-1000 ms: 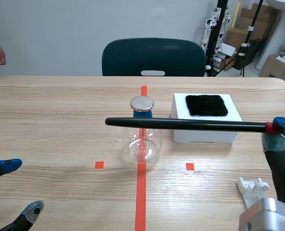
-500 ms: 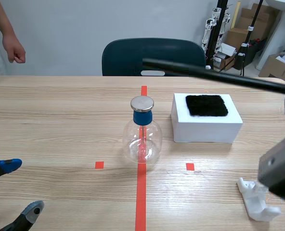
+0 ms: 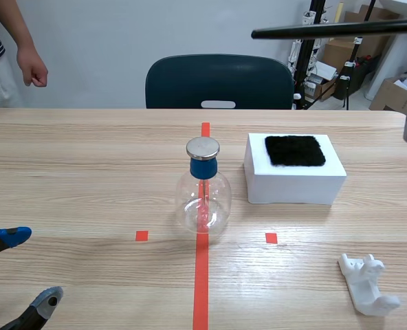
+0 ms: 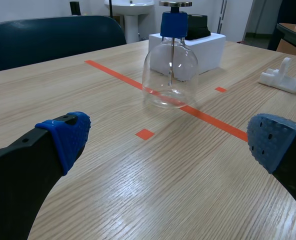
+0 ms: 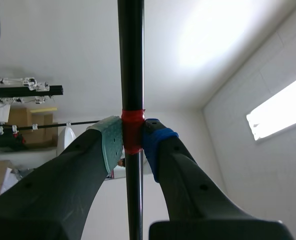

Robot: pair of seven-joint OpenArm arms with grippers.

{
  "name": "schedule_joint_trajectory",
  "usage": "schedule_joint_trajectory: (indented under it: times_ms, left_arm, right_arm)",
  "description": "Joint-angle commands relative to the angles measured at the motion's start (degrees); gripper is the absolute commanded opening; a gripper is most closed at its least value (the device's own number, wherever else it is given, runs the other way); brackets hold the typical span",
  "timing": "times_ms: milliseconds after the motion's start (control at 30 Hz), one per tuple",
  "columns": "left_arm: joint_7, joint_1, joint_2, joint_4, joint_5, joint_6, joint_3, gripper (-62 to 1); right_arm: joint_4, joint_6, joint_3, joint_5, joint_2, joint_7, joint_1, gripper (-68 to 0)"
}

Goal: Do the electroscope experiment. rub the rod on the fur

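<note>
The black rod (image 3: 334, 29) is pinched in the right claw (image 5: 132, 137). Its two pads are clamped on the rod's red band (image 5: 132, 119), and the long shaft runs crosswise to the fingers. In the scene view the rod hangs nearly level, high over the far side of the table (image 3: 86, 172). The black fur (image 3: 295, 150) lies well below and apart from that claw, on top of a white block (image 3: 294, 185). Just beside the block stands the glass electroscope flask (image 3: 203, 199), with a blue stopper and a metal disc on top. The left claw (image 4: 168, 145) rests low near the table with its fingers spread wide and nothing between them. The flask stands ahead of it, with a white plastic holder (image 4: 283, 80) further off to the side.
</note>
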Motion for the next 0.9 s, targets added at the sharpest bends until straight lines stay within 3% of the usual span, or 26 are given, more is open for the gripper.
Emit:
schedule_joint_trajectory:
  times_ms: [0,67,167,233,333,733,867]
  left_arm:
    - [-0.83,-0.15,-0.66,0.61,-0.61,0.09,-0.57,1.4]
    - [-0.85,-0.15,-0.66,0.61,-0.61,0.09,-0.57,1.4]
    - [-0.85,-0.15,-0.66,0.61,-0.61,0.09,-0.57,1.4]
    - [-0.85,-0.15,-0.66,0.61,-0.61,0.09,-0.57,1.4]
    - [-0.85,-0.15,-0.66,0.61,-0.61,0.09,-0.57,1.4]
    - [-1.01,-0.15,-0.66,0.61,-0.61,0.09,-0.57,1.4]
    - [-1.01,-0.15,-0.66,0.61,-0.61,0.09,-0.57,1.4]
  right_arm:
    - [-0.59,-0.02,-1.16,1.75,3.72,-0.28,3.87,-67.3]
    - [-2.45,3.17,-3.32,2.95,7.39,-0.28,8.15,-67.4]
    - [-4.83,10.80,-8.00,4.57,12.61,-0.28,15.21,-67.4]
    - [-6.29,13.20,-11.21,4.76,15.02,-0.26,19.63,-67.4]
    - [-7.65,13.35,-15.28,4.17,16.63,-0.90,24.90,-67.4]
    - [-10.75,14.40,-28.87,-6.73,16.81,-16.35,35.58,-67.4]
    - [-12.07,14.43,-35.50,-6.58,18.08,-18.78,38.62,-67.4]
